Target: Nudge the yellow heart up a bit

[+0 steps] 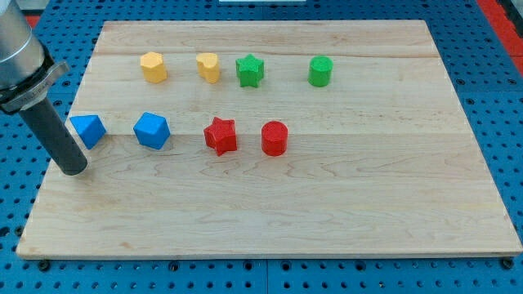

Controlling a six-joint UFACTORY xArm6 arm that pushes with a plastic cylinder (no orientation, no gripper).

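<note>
No claw on this arm, just a rod, and my tip [73, 170] sits far left by the blue triangle block [87, 130]. The yellow heart [208, 67] waits untouched in the far row, just left of the green star [250, 71]. Everything's left to do.

Legible text, labels, brands, numbers, signs: none. Wooden board [270, 204], coloured blocks and dark rod carry no readable markings; blue perforated table [490, 73] likewise unmarked.
</note>
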